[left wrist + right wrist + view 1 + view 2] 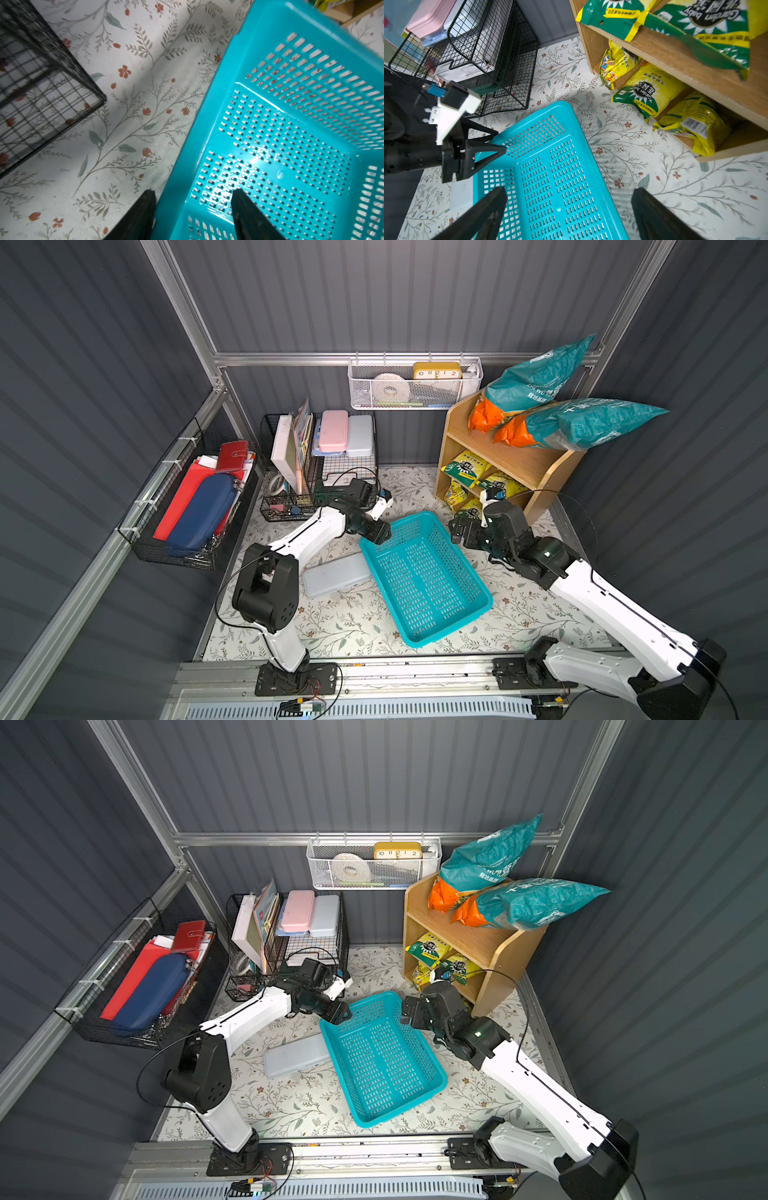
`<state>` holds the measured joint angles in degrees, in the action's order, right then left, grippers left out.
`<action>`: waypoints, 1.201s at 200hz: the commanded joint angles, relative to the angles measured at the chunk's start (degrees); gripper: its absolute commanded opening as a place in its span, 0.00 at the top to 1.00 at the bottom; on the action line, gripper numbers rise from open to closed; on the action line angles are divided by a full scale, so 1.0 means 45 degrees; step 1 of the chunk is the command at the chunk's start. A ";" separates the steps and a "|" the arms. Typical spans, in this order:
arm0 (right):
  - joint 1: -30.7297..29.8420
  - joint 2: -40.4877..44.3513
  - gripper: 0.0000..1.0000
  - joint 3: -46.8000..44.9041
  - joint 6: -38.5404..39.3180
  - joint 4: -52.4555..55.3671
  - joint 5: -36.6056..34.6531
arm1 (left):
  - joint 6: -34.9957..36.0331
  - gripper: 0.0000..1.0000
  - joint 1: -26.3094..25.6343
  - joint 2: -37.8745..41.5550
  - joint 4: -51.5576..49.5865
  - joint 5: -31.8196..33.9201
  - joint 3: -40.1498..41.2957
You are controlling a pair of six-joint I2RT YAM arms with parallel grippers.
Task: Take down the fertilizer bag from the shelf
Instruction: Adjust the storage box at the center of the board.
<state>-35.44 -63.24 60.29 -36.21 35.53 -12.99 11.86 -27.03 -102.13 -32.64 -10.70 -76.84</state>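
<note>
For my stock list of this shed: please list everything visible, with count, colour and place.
shelf: one, light wood, back right
big bags: two, teal-orange, atop shelf
small bags: five visible, yellow-green, lower tiers
plastic basket: one, teal, centre
flat case: one, pale blue, beside it
wire rack: one, black, back
mesh basket: one, white, hung at back
wall basket: one, black, hung at left
left hand: one, black, astride plastic basket's rim
right hand: one, black, open, over that basket's edge

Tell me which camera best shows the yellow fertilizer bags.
The right wrist view: the yellow bags sit close, print readable, on the shelf. Both top views show them small, partly behind the right arm. The left wrist view catches only a sliver.
</note>
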 commanded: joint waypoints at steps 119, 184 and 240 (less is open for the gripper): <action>0.0337 -0.0784 0.01 -0.0445 0.0572 -0.0251 0.0431 | -0.5867 0.69 -0.1581 0.2207 -0.2883 0.4526 0.2239; 0.0379 -0.1980 0.01 -0.0173 0.0859 0.0072 0.0274 | -1.1261 0.67 -0.2944 0.4262 -0.2150 0.4741 0.5580; 0.2434 -0.2830 0.01 -0.0532 0.1187 0.2383 -0.0058 | -1.3069 0.39 -0.4056 0.4075 -0.1889 0.4526 0.4986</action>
<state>-29.56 -74.63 58.41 -32.21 40.07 -12.99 -41.08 -44.42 -83.26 -41.28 10.13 -52.45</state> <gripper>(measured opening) 0.989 0.570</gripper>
